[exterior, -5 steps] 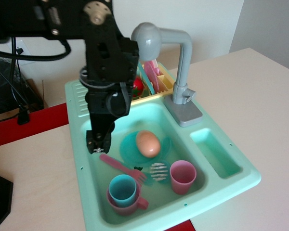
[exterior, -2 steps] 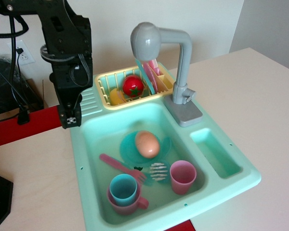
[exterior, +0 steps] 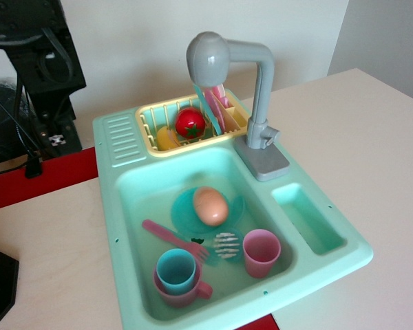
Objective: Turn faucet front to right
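One faucet [exterior: 255,89] stands at rear right rim of mint sink [exterior: 124,227], mid-counter [exterior: 372,137], post upright on square grey base. Horizontal arm runs from post toward counter's left edge; rounded head hangs above yellow rack [exterior: 151,117] holding tomato [exterior: 190,123] and plates. Long axis of arm parallel to rear counter edge. Gripper [exterior: 55,134] near rear-left corner, well apart from faucet, carries small black-white patterned tag; jaw state cannot be told. Basin holds egg [exterior: 210,205] on teal plate, pink fork [exterior: 172,238], cups. No readable writing.
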You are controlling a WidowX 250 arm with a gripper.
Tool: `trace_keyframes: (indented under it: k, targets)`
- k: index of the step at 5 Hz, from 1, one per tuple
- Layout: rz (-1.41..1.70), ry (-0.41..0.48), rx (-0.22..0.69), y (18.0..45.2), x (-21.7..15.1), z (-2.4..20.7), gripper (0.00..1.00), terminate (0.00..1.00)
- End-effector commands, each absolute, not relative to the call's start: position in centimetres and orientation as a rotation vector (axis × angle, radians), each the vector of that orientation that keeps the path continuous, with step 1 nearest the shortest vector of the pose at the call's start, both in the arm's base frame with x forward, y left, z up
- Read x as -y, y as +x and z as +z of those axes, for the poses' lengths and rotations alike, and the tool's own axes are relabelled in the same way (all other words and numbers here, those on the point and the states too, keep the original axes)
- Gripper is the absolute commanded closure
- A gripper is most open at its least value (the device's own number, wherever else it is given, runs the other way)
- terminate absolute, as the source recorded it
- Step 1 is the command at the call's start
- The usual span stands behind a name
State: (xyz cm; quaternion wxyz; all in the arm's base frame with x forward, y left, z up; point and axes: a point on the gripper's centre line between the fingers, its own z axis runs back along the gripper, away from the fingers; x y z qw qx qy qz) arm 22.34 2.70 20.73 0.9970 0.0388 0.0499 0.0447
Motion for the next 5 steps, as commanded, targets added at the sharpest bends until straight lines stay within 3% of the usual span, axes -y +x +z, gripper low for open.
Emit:
trace_keyframes:
  k: [1,4,5]
  targets:
    - [0.051,-0.055,-0.090,20.99,-3.12,21.10,0.00,0.00]
    - [0.029,-0.024,-0.094,20.14,-3.02,20.42,0.00,0.00]
    - [0.029,-0.024,-0.094,20.14,-3.02,20.42,0.00,1.00]
